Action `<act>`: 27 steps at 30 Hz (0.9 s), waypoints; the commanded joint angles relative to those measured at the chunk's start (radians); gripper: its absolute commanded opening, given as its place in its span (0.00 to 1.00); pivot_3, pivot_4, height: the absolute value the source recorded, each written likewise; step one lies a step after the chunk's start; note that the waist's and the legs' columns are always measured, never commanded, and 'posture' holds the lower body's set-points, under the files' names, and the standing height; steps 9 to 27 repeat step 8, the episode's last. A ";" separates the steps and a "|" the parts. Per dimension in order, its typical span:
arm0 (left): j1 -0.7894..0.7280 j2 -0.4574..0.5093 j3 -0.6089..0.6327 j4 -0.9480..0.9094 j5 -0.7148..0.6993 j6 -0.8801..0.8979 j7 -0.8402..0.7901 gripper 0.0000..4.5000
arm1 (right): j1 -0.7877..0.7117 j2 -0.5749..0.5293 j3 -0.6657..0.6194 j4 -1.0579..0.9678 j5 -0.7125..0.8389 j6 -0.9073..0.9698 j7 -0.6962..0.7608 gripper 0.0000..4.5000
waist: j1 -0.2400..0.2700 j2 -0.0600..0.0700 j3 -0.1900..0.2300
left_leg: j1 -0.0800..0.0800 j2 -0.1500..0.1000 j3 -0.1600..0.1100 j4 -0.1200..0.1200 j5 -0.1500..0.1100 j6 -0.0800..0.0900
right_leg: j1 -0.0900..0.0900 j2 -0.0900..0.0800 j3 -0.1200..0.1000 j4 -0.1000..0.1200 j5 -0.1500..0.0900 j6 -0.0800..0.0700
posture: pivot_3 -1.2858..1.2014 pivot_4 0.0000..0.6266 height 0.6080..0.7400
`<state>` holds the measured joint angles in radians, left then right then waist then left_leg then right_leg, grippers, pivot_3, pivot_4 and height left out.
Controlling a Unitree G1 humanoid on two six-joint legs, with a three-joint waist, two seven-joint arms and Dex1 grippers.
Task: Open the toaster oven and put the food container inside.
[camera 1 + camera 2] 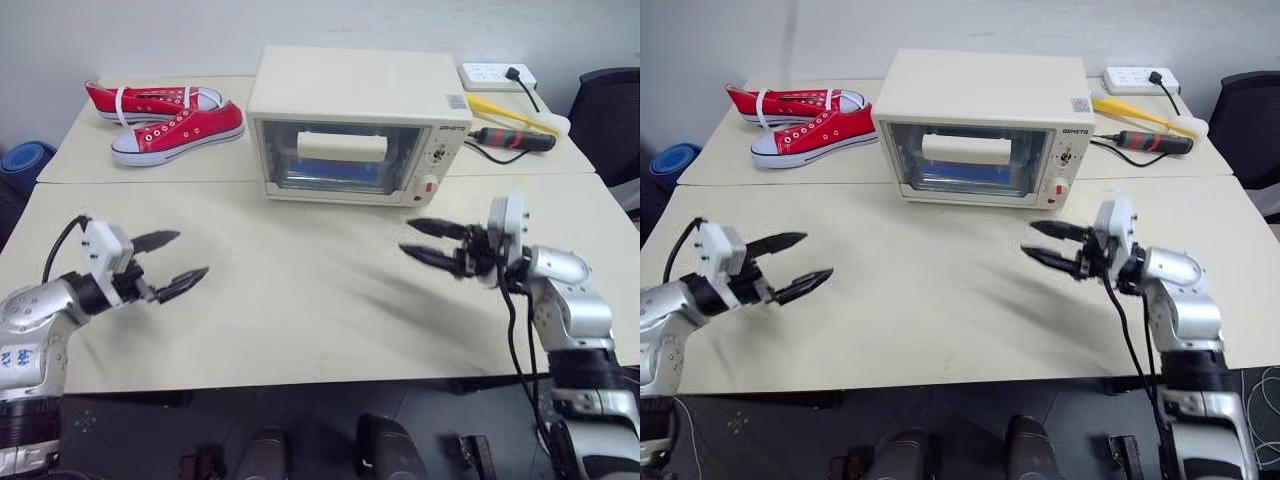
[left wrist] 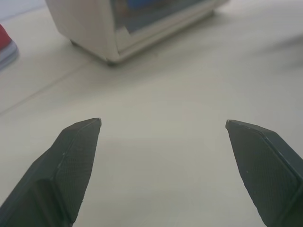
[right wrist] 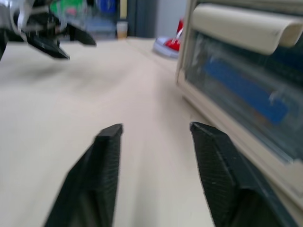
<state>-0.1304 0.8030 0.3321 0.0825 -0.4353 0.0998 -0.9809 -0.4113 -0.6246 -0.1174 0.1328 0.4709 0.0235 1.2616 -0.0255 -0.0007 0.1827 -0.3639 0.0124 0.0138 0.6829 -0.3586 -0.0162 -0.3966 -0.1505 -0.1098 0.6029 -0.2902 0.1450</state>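
Left tool [image 1: 168, 262]: hovers over the near left part of the tabletop [image 1: 300, 300], pointing toward the right; its two black fingers [image 2: 71, 161] stand wide apart with nothing between them.
Red sneakers [image 1: 165, 115]: a pair lying at the far left of the tabletop, left of the oven and well apart from both tools; white soles and laces show.
Tabletop: pale cream, with a seam running left to right beneath the oven; the near half between the two tools is bare.
Toaster oven [image 1: 358, 125]: cream-white box standing far centre on the tabletop, its glass door shut and facing the robot, with a pale handle bar across the top of the door; knobs and a red button [image 1: 430, 186] sit on its right side panel.
Food container [image 1: 335, 170]: seen through the oven's glass door as a blue shape inside the oven; its details are too dim behind the glass to tell more.
Right tool [image 1: 433, 244]: hovers over the near right part of the tabletop, just in front of the oven's right corner and not touching it, pointing toward the left; its fingers [image 3: 106, 175] are apart and hold nothing.
Power strip [image 1: 497, 75]: white, at the far right edge with a black plug in it.
Yellow and black items [image 1: 512, 125]: lying right of the oven, near the power strip; what they are I cannot tell.
Black chair [image 1: 610, 120]: at the far right, beyond the tabletop.
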 commanded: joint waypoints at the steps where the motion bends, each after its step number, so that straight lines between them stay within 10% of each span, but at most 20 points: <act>1: 0.119 0.013 0.063 -0.023 0.037 -0.103 -0.023 1.00 | 0.117 -0.048 -0.044 -0.036 -0.040 -0.230 0.096 0.79 | 0.001 0.000 0.000 | 0.000 0.000 0.000 0.000 0.000 0.000 | 0.000 0.000 0.000 0.000 0.000 0.000 | 0.52 0.24 1.00; 4: 0.229 0.004 0.087 -0.070 0.044 -0.143 -0.033 1.00 | 0.212 -0.080 -0.048 -0.038 -0.025 -0.255 0.137 0.99 | 0.001 0.000 0.000 | 0.001 0.001 0.001 0.000 -0.002 0.001 | 0.000 0.000 0.001 0.000 0.000 0.000 | 0.52 0.24 1.00; 27: 0.316 0.004 0.121 -0.134 0.017 -0.123 -0.029 1.00 | 0.237 -0.091 -0.056 -0.013 -0.017 -0.285 0.143 0.99 | 0.004 0.000 0.000 | 0.006 0.001 0.002 0.001 -0.002 0.001 | 0.005 0.000 0.002 0.000 0.000 0.000 | 0.52 0.24 1.00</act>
